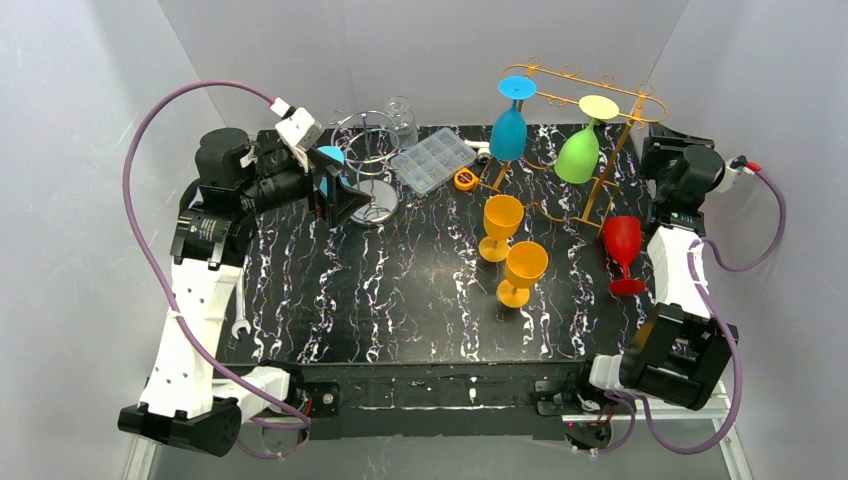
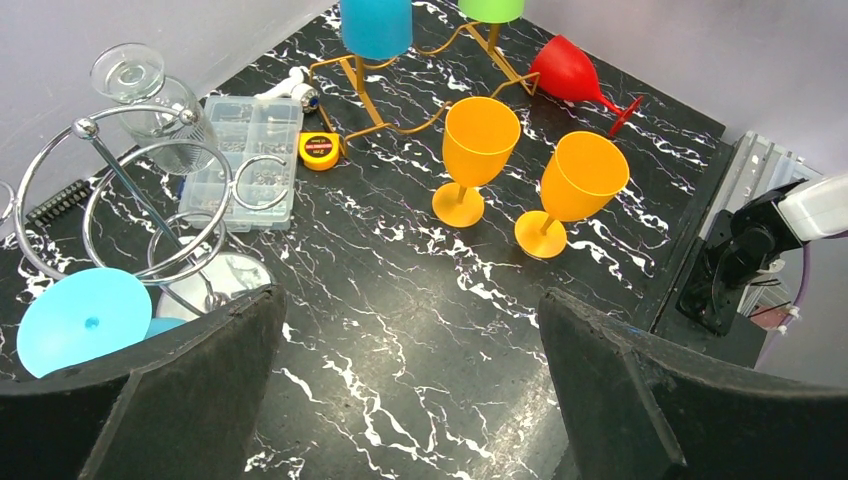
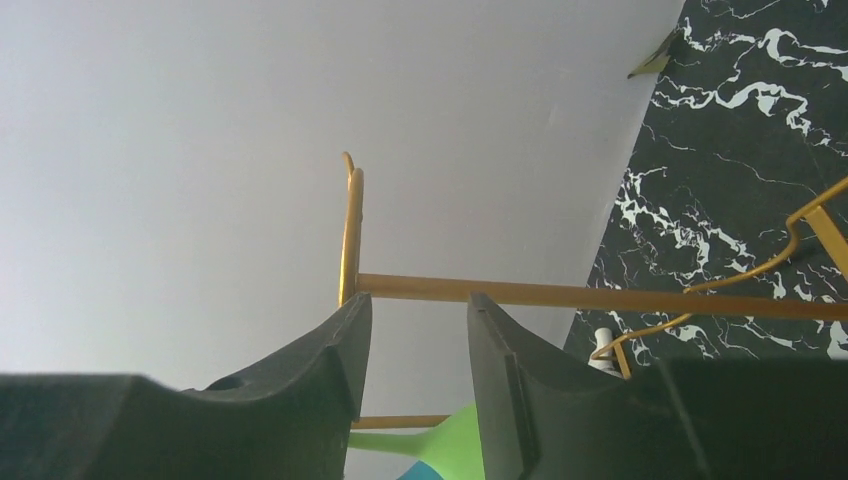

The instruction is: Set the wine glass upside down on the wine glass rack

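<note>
Black marbled counter (image 1: 400, 300) carries the gold wine glass rack (image 3: 600, 297), with blue glass (image 1: 508, 133) and green glass (image 1: 578, 155) hanging upside down on it. At the rack end by the green one, right pincer (image 3: 415, 330) is partly parted, nothing between; left pincer (image 2: 410, 300) spread wide, empty. Likely the release step. Next: back clear of the rail, then take the red glass (image 1: 622, 240) lying on its side; orange glasses (image 1: 502, 218) wait mid-counter.

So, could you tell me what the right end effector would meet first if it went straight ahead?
Probably the gold rack's crossbar, which spans the gap just ahead of the right end effector. Beyond it is only the grey wall. Depth is unclear.
</note>
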